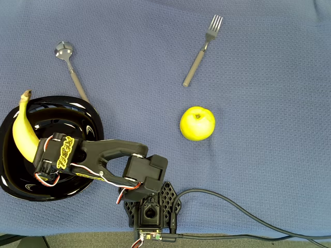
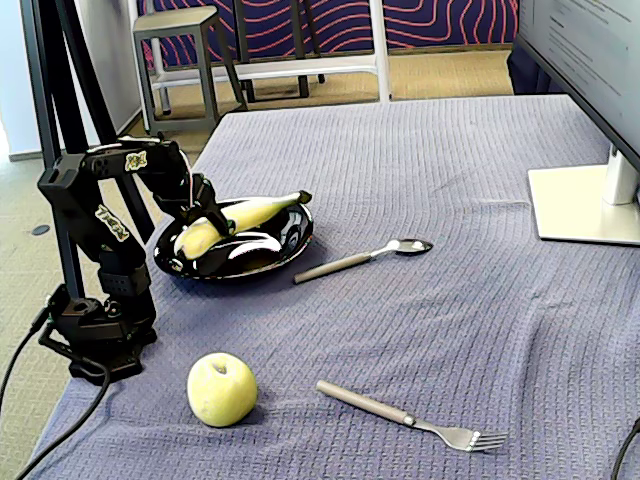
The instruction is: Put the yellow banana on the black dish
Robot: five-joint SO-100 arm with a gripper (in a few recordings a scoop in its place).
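The banana (image 1: 23, 129) already lies over the black dish (image 1: 83, 111), its long axis running from the stem, which pokes out past the dish's far-left rim in the overhead view, down toward the fingers (image 1: 42, 155) at its near end. In the fixed view the fingers (image 2: 203, 228) sit around the banana (image 2: 250, 212) partway along it, seemingly pinching it (the pads themselves are hidden, so a loosened grip cannot be ruled out). What the coming move turns on, I judge, is that the fruit is above the dish (image 2: 290, 245), so only letting go and lifting clear remain.

Count: one banana, one dish, one apple (image 1: 197, 123), one spoon (image 1: 70, 64), one fork (image 1: 201, 49), all on the blue-covered bench (image 1: 258, 155).
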